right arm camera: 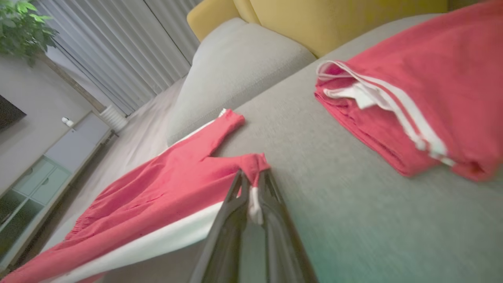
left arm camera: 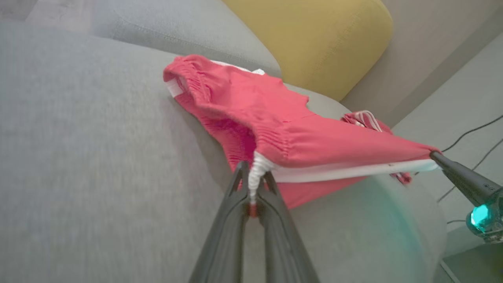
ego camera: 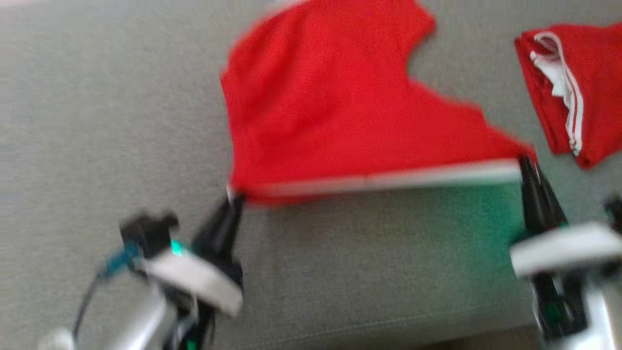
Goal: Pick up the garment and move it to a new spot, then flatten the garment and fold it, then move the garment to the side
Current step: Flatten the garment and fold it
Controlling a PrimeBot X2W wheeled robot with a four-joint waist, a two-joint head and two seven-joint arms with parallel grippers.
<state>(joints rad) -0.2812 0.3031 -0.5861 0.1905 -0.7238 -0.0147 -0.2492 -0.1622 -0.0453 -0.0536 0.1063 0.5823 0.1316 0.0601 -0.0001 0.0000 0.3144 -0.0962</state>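
A red garment [ego camera: 330, 112] with a white side stripe is stretched above the grey sofa seat [ego camera: 97, 121]; its far part lies on the cushion. My left gripper [ego camera: 234, 197] is shut on the near left corner, and in the left wrist view the gathered waistband [left arm camera: 255, 173] sits pinched between the fingers. My right gripper [ego camera: 525, 160] is shut on the near right corner, where a bit of hem [right arm camera: 255, 167] is clamped. The white edge [ego camera: 388, 180] runs taut between the two grippers. The right gripper's tip [left arm camera: 436, 155] also appears in the left wrist view.
A second red garment [ego camera: 573, 92] with white stripes lies folded at the right of the seat. A yellow cushion [left arm camera: 326, 35] and a grey backrest cushion [right arm camera: 235, 67] stand behind. The sofa's front edge [ego camera: 388, 325] runs near the grippers. A cabinet [right arm camera: 35, 173] and curtains are beyond.
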